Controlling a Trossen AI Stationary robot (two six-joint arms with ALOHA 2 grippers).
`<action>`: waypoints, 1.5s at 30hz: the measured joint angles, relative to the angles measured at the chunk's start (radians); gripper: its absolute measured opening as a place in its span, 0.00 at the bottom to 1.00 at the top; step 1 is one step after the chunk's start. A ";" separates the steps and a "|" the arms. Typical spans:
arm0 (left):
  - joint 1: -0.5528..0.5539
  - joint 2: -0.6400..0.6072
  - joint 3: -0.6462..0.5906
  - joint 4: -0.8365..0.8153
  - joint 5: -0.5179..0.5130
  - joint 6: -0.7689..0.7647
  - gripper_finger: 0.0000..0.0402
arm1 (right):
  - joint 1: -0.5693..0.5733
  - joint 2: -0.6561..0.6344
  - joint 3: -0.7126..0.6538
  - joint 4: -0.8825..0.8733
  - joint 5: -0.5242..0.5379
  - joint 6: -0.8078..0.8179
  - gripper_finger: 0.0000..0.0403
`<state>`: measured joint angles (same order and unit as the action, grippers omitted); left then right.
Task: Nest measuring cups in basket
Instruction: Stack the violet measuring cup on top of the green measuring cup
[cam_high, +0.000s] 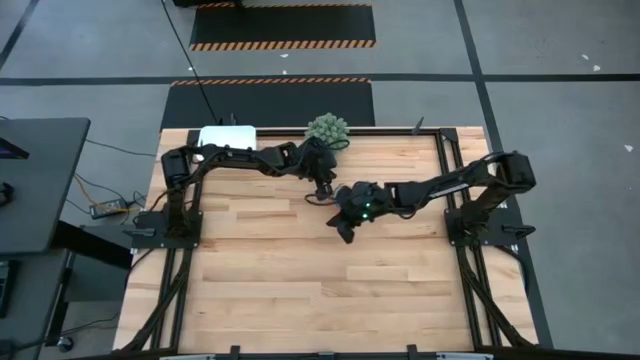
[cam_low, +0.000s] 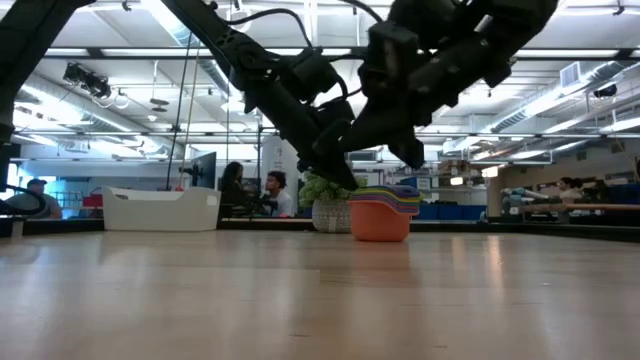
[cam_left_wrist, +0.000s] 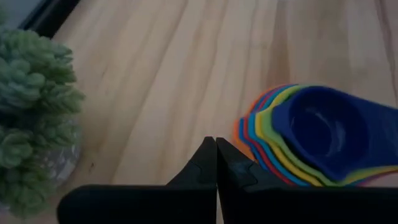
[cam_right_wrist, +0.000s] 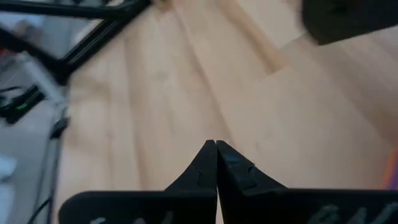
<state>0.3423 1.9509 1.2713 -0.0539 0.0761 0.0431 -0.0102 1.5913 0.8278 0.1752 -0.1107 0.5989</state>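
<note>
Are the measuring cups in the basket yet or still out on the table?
Out. The measuring cups sit stacked on the bare table, beside the plant; the basket stands apart.

Left gripper (cam_left_wrist: 216, 146) and right gripper (cam_right_wrist: 216, 148) closed, empty.

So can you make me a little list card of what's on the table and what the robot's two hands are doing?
cups: measuring cups stacked together on the table, blue one on top, orange at the bottom
basket: white basket at the table's far edge, no cups seen in it
plant: green spiky plant behind the cups
left gripper: shut, empty, beside the stack
right gripper: shut, empty, above bare wood
</note>
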 joint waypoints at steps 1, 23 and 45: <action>0.000 0.000 0.000 0.002 0.001 0.002 0.00 | 0.007 0.006 0.013 -0.024 0.032 0.006 0.00; 0.000 0.000 0.000 -0.003 -0.003 -0.010 0.00 | 0.064 0.282 0.470 -0.750 0.241 -0.117 0.00; 0.010 -0.002 0.000 -0.009 0.000 -0.006 0.00 | 0.085 0.272 0.484 -1.028 0.366 -0.133 0.00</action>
<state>0.3527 1.9484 1.2713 -0.0631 0.0757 0.0375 0.0750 1.8637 1.3121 -0.8525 0.2553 0.4660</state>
